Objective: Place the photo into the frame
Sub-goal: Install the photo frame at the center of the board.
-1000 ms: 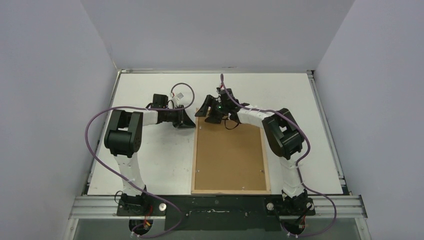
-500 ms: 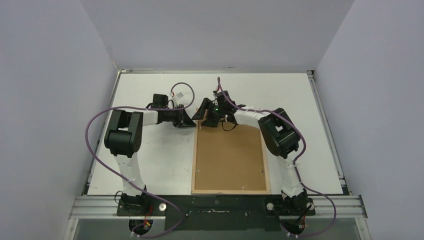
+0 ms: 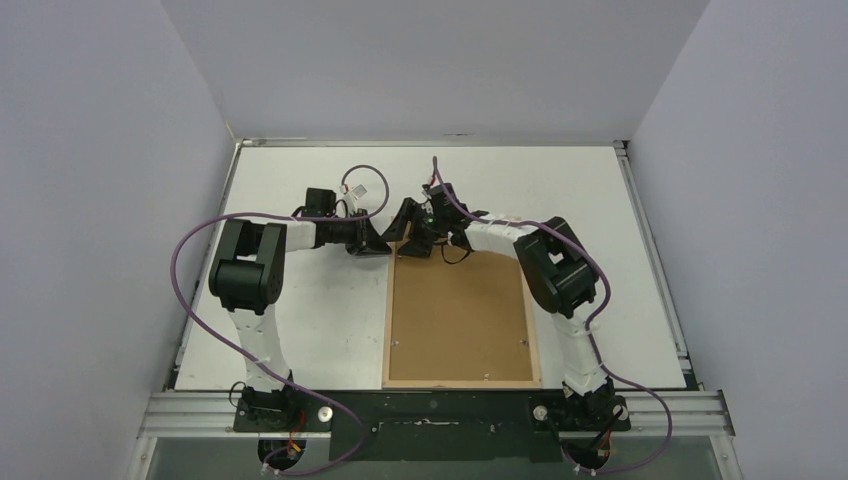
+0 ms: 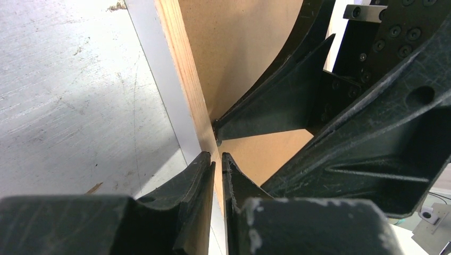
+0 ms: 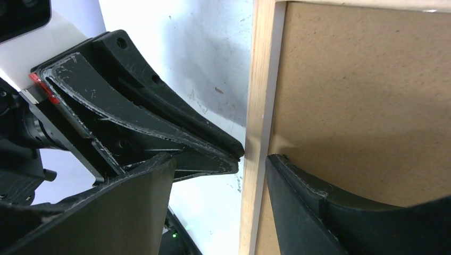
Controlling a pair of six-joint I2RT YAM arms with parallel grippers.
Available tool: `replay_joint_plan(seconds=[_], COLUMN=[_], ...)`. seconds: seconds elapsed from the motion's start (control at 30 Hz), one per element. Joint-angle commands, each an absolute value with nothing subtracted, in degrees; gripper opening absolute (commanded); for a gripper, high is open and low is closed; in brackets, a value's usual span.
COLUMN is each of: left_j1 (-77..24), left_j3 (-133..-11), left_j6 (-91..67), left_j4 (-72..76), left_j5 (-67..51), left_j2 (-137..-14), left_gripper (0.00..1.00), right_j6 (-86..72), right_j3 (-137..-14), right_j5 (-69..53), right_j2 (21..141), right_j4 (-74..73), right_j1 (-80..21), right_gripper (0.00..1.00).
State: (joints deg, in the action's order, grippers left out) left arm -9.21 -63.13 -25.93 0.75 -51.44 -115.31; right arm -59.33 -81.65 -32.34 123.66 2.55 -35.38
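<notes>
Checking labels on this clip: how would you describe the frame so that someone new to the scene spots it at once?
On the white table, a large flat rectangle lies near the middle, reaching to the near edge. The frame is its narrow border of pale wood. The brown backing panel that fills it is darker, matte fibreboard, so the light rim stands out.

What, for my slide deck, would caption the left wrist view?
Left fingers pinch the wooden frame; a right finger meets its backing board.
</notes>
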Motion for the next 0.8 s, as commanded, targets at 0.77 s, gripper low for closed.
replay_joint_plan(seconds=[0.77], left_j1=[-8.5], left_j3=[-63.5], left_j6=[-25.3], left_j4=[2.2], left_j5=[-52.8], left_j2=[-116.5], left_gripper=[0.09], right_j6=[-58.0], right_j3=[-73.9], right_j5=[-29.4], right_j2=[115.2], right_j4=[8.2], right_j1=[-33.6], right_gripper=[0.65])
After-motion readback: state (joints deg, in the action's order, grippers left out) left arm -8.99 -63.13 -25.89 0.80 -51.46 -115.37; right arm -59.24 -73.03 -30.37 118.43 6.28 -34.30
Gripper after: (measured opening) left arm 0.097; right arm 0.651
